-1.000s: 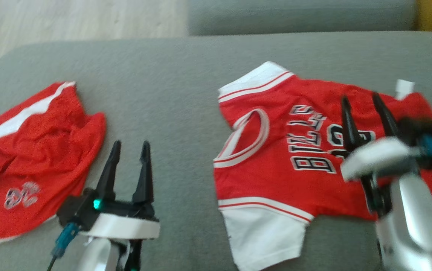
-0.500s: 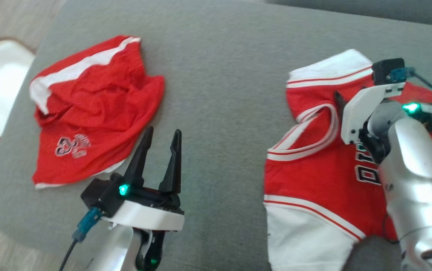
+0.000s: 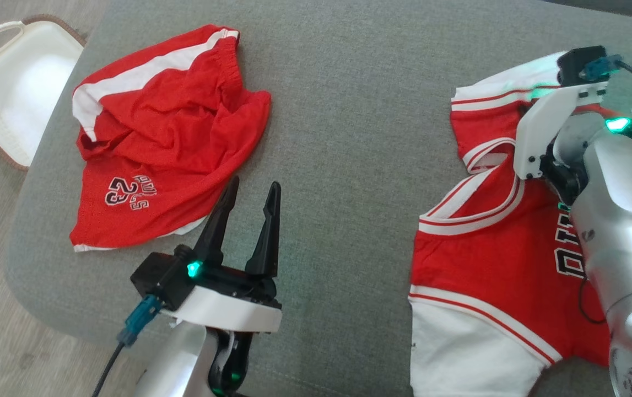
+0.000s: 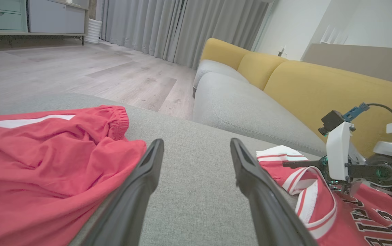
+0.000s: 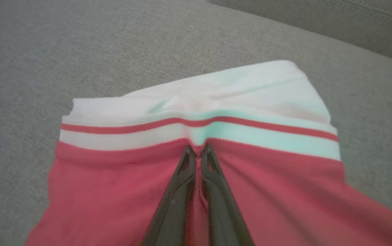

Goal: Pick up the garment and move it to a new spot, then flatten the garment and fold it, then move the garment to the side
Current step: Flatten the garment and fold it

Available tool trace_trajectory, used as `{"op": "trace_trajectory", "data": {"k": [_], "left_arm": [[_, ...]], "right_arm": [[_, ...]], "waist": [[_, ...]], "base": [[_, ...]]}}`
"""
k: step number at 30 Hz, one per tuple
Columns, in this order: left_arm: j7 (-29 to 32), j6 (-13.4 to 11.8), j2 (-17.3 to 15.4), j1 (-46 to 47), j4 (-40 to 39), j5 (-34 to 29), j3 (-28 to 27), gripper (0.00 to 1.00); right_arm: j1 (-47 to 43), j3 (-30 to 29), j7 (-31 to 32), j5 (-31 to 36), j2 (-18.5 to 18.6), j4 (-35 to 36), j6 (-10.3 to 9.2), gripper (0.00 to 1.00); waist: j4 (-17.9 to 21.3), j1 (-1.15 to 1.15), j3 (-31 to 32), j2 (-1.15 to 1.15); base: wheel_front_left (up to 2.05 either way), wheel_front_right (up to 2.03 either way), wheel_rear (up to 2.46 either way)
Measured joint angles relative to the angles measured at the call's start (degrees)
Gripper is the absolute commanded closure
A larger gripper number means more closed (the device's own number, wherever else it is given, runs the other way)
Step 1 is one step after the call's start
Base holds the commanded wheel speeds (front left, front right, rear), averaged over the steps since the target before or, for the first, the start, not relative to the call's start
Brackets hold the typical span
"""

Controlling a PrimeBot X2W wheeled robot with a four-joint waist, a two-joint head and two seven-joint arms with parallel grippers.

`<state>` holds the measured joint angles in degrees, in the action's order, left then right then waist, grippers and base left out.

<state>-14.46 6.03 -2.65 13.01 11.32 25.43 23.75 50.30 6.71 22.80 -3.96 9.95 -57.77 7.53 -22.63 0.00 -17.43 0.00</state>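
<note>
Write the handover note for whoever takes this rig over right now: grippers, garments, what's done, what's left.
Left gripper: open, empty, hovering over the grey cushion between the two garments.
Right gripper: shut on the jersey, pinching red fabric beside the white striped sleeve band.
The jersey lies spread, lettering up, on the cushion's right. The red shorts lie crumpled on its left. A white basket sits on the floor beyond them.
Done: grip taken.
Left: lift and relocate the jersey, flatten, fold, set aside.
</note>
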Motion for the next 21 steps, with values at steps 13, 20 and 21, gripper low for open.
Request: {"op": "trace_trajectory", "data": {"k": [13,20,21], "left_arm": [[0.0,-0.11,0.07,2.18,-0.81,1.93,2.59,0.0],[0.0,-0.69,0.09,2.18,-1.02,2.35,2.72,0.0],[0.0,-1.01,0.09,2.18,-1.03,2.35,2.57,0.0]], "right_arm": [[13.37,-5.65,-16.63,2.77,3.38,-4.75,0.0,1.0],[16.43,-7.61,-17.52,7.81,4.31,-9.51,0.0,0.0],[16.44,-7.81,-18.11,8.26,4.14,-10.09,0.0,0.0]], "waist": [[-3.43,0.01,-2.33,0.0],[-5.21,0.01,-3.26,0.0],[-5.07,0.01,-3.25,0.0]], "base": [[0.0,0.0,0.0],[0.0,0.0,0.0],[0.0,0.0,0.0]]}}
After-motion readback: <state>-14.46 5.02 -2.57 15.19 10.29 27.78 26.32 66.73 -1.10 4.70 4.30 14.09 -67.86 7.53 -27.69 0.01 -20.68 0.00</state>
